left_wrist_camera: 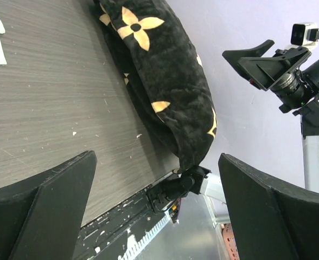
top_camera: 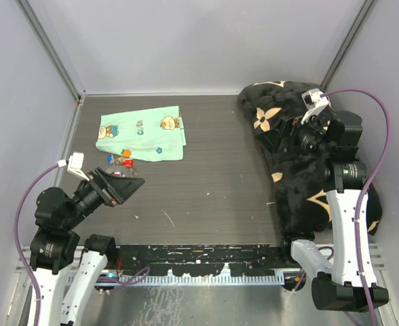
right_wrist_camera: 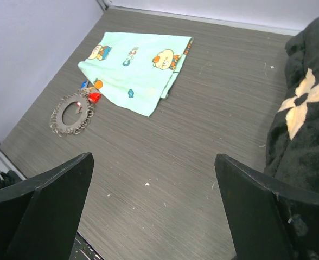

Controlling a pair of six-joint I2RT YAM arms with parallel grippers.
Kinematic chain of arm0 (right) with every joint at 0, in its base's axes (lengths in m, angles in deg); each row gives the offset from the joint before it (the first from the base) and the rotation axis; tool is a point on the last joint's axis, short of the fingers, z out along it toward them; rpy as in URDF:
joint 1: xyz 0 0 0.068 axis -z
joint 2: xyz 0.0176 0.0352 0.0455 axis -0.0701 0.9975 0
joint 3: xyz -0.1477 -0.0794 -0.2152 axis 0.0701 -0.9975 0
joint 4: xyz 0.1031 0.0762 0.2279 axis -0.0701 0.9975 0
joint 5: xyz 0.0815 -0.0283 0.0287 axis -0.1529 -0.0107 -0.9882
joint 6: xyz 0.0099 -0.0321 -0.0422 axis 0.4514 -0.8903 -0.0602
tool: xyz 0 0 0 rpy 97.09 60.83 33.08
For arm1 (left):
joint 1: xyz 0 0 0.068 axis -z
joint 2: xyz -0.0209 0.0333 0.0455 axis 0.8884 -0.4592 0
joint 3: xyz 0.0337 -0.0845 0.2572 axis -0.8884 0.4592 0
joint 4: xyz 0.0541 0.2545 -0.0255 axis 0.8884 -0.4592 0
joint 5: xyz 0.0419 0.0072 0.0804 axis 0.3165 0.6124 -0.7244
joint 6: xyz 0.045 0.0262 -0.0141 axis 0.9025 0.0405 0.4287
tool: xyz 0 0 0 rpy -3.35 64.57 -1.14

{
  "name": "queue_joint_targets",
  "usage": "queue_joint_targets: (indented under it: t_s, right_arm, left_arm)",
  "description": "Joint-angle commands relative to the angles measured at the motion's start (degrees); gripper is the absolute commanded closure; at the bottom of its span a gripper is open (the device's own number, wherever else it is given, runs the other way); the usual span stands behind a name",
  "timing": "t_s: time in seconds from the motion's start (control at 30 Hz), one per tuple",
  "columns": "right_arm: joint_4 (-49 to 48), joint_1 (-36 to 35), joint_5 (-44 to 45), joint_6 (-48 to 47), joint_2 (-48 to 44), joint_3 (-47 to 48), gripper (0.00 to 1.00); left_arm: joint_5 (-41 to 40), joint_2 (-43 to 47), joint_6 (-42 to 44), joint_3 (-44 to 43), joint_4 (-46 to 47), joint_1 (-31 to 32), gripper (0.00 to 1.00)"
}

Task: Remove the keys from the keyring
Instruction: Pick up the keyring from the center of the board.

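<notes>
The keyring (right_wrist_camera: 57,118) lies flat on the table (right_wrist_camera: 176,162), at about 9 o'clock in the right wrist view. It is a broad, flat grey ring whose rim is fringed all round with small silver pieces. The keys (right_wrist_camera: 94,97) with red, orange and blue heads cluster at its 1 o'clock edge, just beside the corner of the mint cartoon-print cloth (right_wrist_camera: 138,65).

The ring looks light and stiff, and likely to slide on the smooth board when nudged. The metal will probably be slippery between the pads. Lying so flat, it offers little to pinch. A sensible hold seems to be one arm pinning the ring at a barer stretch of rim while the other takes a coloured plastic head, which is thicker and less slick than the blades.

Both grippers stand wide apart and empty. The left gripper (left_wrist_camera: 155,157) faces the black flower-print cushion (left_wrist_camera: 159,81), so the ring is absent from its own view. The right gripper (right_wrist_camera: 154,157) hangs well away at 3 o'clock of the table.

From overhead the left arm covers most of the loop, leaving the coloured heads and the far rim showing. How each key joins the rim, any split in the ring, and the number of plain keys are too small to tell.
</notes>
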Motion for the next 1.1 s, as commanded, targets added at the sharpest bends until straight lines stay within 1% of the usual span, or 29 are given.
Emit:
queue_joint_targets:
  t_s: [0.0,0.13,0.23,0.33,0.47,0.63,0.77,0.87,1.07]
  right_arm:
    - [-0.8,0.4,-4.2,1.2,-1.3,2.8,0.00]
    - [-1.9,0.4,-7.4,0.5,-1.9,1.1,0.00]
    - [-2.5,0.4,-13.2,-3.8,-1.8,-1.7,0.00]
    - [-2.5,-0.5,-20.7,-12.8,-1.6,-6.0,0.00]
    - [1.2,-2.7,-21.8,-27.4,-0.2,-10.8,0.00]
    - [3.1,-4.8,-23.8,-40.7,2.2,-16.0,0.00]
    - [-0.7,-4.9,-25.1,-41.0,3.5,-19.3,0.00]
    - [-6.3,-5.0,-26.6,-37.7,4.4,-22.9,0.00]
    - [-6.8,-5.9,-25.7,-37.3,4.6,-24.4,0.00]
  left_arm:
    - [1.3,2.0,1.2,-2.1,-2.1,0.3,0.02]
    - [0.5,3.4,1.9,-0.5,-2.5,0.4,0.02]
    - [0.1,3.8,2.8,0.9,-2.4,0.4,0.02]
    - [-1.4,3.9,4.7,2.5,-2.4,0.4,0.02]
    - [-4.4,3.6,6.3,7.7,-1.2,0.5,0.00]
    - [-6.8,3.0,5.2,15.2,2.3,0.5,0.03]
    - [-10.1,0.5,6.2,17.0,4.8,0.5,0.02]
    - [-12.1,-3.0,6.8,18.4,7.3,0.5,0.01]
    - [-10.7,-9.1,1.5,21.4,17.9,0.3,0.01]
